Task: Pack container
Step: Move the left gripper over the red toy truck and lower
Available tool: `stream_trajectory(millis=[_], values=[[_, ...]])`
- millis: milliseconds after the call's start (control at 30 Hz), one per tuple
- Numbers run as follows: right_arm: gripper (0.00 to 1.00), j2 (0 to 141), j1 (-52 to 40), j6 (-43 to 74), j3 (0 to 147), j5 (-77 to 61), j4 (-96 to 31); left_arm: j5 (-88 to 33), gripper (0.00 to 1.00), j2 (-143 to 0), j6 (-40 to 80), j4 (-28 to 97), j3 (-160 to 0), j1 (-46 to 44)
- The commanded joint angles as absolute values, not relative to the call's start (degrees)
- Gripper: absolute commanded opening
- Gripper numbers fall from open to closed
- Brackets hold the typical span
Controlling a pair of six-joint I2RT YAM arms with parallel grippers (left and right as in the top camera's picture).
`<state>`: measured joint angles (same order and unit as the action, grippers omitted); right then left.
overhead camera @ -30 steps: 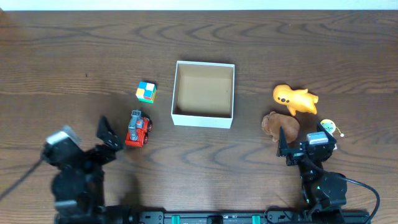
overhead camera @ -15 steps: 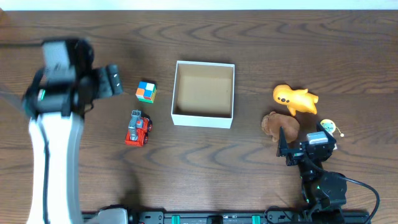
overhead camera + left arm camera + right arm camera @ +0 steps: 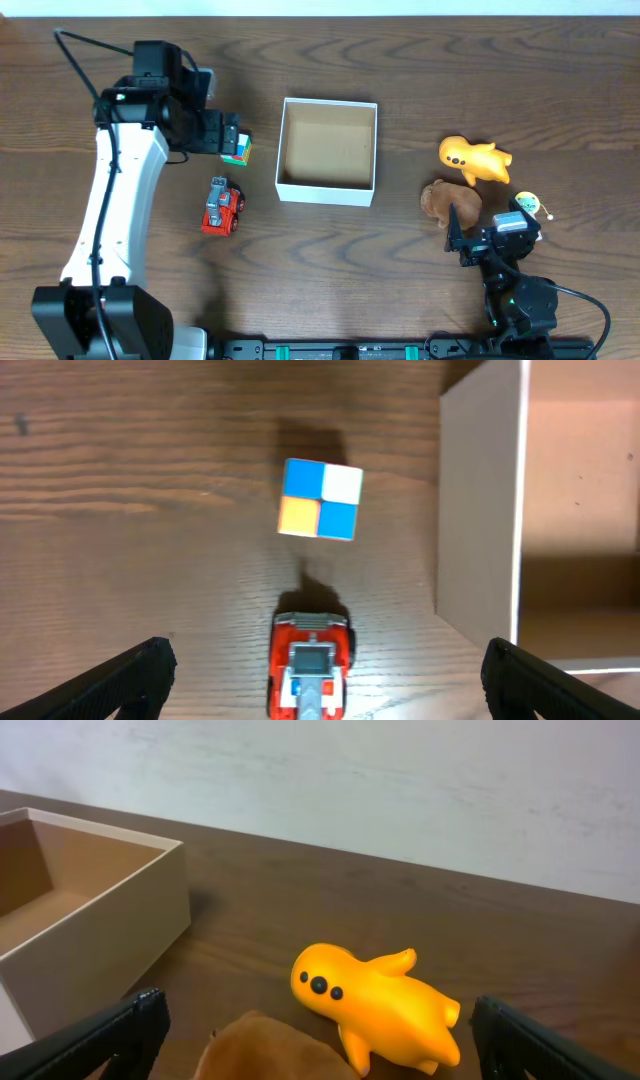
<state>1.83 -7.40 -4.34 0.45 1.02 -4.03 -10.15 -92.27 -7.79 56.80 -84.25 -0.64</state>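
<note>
The container (image 3: 328, 185) is a white square box with a tan cardboard inside, at the table's middle; it also shows in the left wrist view (image 3: 480, 510) and the right wrist view (image 3: 95, 915). A multicoloured cube (image 3: 238, 151) (image 3: 320, 498) and a red toy truck (image 3: 222, 206) (image 3: 312, 665) lie to its left. An orange toy (image 3: 474, 160) (image 3: 378, 996) and a brown toy (image 3: 449, 200) (image 3: 270, 1050) lie to its right. My left gripper (image 3: 227, 134) (image 3: 320, 685) is open, raised over the cube and truck. My right gripper (image 3: 468, 240) (image 3: 320, 1040) is open and empty, just in front of the brown toy.
A small round yellow-green toy (image 3: 529, 206) lies by the right arm. The left arm (image 3: 110, 200) stretches from the front left corner up the left side. A pale wall (image 3: 400, 790) stands behind the table.
My left arm has swung from the front left up and rightward, and its gripper is now over the cube. The right arm and the toys have not moved.
</note>
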Motion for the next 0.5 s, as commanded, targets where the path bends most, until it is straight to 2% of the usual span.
stream_trajectory(millis=[0, 267, 467], values=[[0.99, 1.69, -7.14, -3.46, 0.32, 1.06, -4.25, -9.76, 0.98, -91.85, -8.43, 57.80, -83.81, -1.45], [0.99, 1.69, -7.14, -3.46, 0.32, 1.06, -4.25, -7.88, 0.98, -91.83, -3.49, 57.30, -76.09, -1.08], [0.99, 1.69, -7.14, -3.46, 0.32, 1.06, -4.25, -7.90, 0.98, -91.83, -2.22, 52.29, -70.94, -0.89]])
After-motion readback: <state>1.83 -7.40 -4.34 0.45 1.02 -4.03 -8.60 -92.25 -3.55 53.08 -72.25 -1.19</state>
